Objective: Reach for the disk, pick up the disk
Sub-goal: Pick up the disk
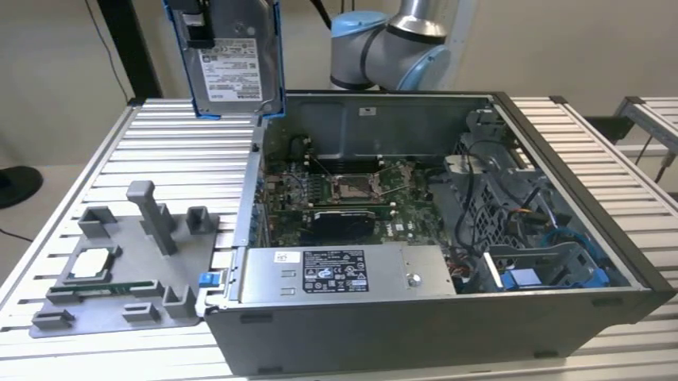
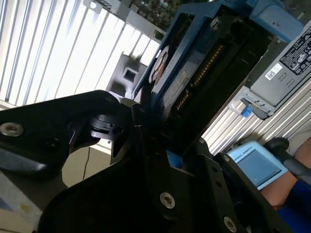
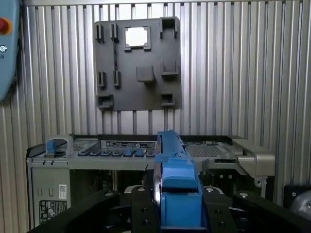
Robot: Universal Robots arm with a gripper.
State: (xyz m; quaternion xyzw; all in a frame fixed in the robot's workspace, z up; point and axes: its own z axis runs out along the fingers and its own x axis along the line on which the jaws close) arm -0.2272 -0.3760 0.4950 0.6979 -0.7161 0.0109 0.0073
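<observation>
The gripper point(image 1: 197, 22) is clamped on the disk point(image 1: 235, 59) and holds it up in the air at the top of the exterior view, toward that view's left. The disk hangs upright, its white label facing the camera and its blue bracket showing along both sides and the lower edge. It sits above the case's point(image 1: 424, 317) wall on the exterior view's left, clear of the boards inside. The arm point(image 1: 387, 44) stands behind the case, with its grey and blue joints bent toward the disk. In the first wrist view the disk point(image 3: 176, 179) is seen edge-on, and the black fingers point(image 3: 141, 208) press it from both sides. Below it lie the open case point(image 3: 63, 170) and, farther off on the slatted table point(image 3: 243, 73), the grey tray point(image 3: 138, 92) with a chip point(image 3: 136, 36) in it. In the second wrist view the fingers point(image 2: 121, 131) grip the disk point(image 2: 194, 73) near its connector end.
</observation>
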